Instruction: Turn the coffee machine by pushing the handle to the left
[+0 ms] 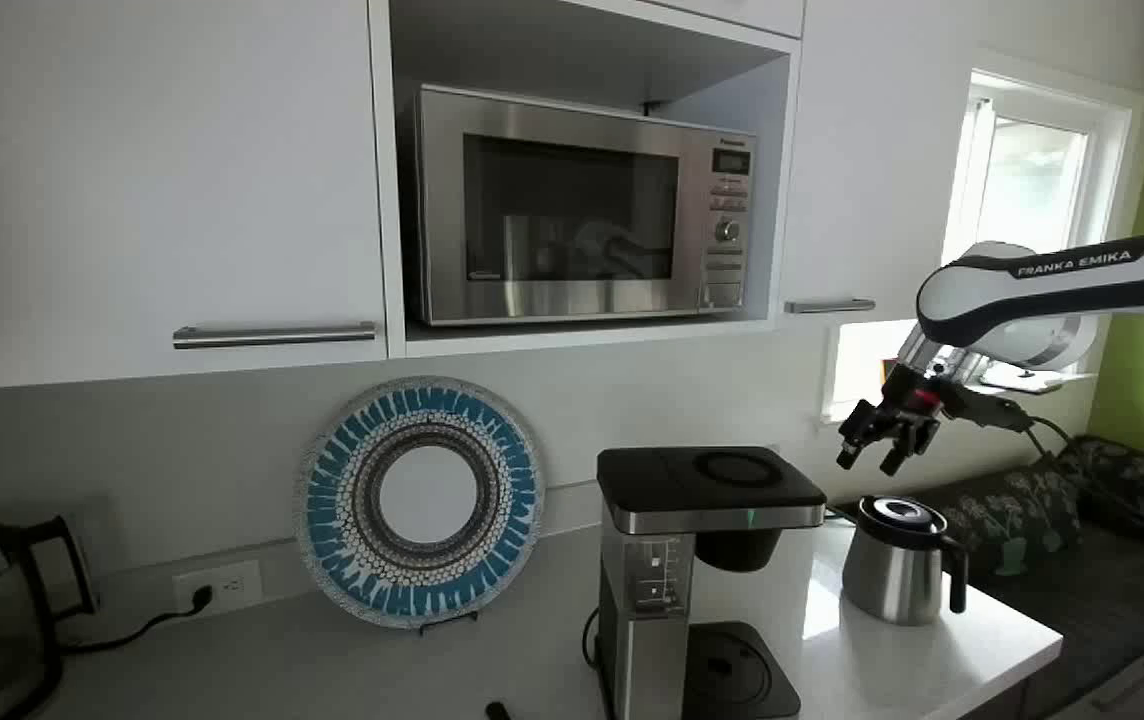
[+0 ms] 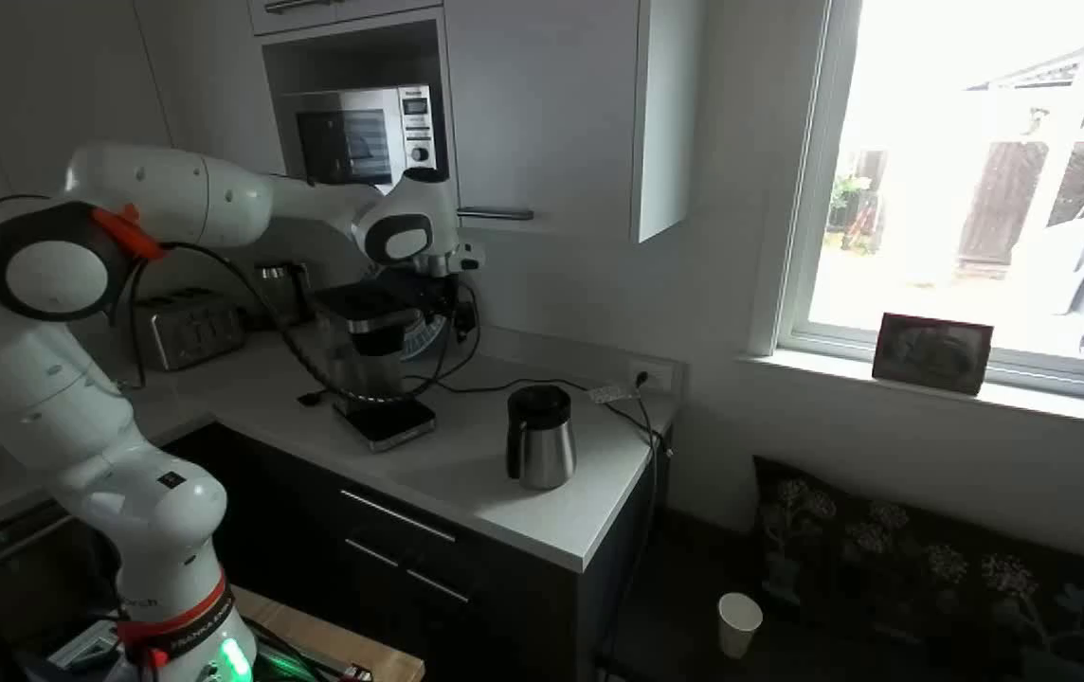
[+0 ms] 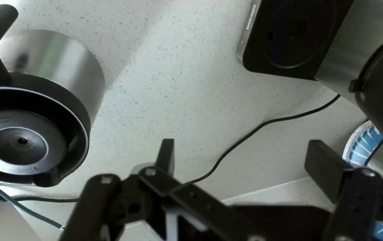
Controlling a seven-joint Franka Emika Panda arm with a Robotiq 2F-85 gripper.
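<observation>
Your coffee machine (image 1: pixel 887 585), a small steel pot with a dark top, stands upright on the counter (image 1: pixel 997 638), near the end of that surface in both exterior views. The taller drip brewer (image 1: pixel 712 490) stands apart from it on the same counter. Locate the black handle (image 1: pixel 958 582) on the side of the coffee machine: in an exterior view it projects toward the picture's right; in an exterior view the handle (image 2: pixel 514 450) faces the picture's left; in the wrist view it lies at the upper left, partly cut off by the border. Your gripper (image 3: pixel 240 160) hangs above the counter with its two fingers (image 3: pixel 166 154) spread wide; the speckled counter and a black cord (image 3: pixel 268 124) are visible through the gap. Both fingers are apart from the coffee machine and the handle. From the wrist camera you view the coffee machine at the left and the base of the drip brewer at the upper right. In an exterior view, the arm (image 1: pixel 1082 275) reaches in from the picture's right, and the gripper sits higher than the coffee machine. For reference, you also have a microwave (image 1: pixel 572 215) above the counter and a round blue-and-white disc (image 1: pixel 427 500) standing on edge below it.
</observation>
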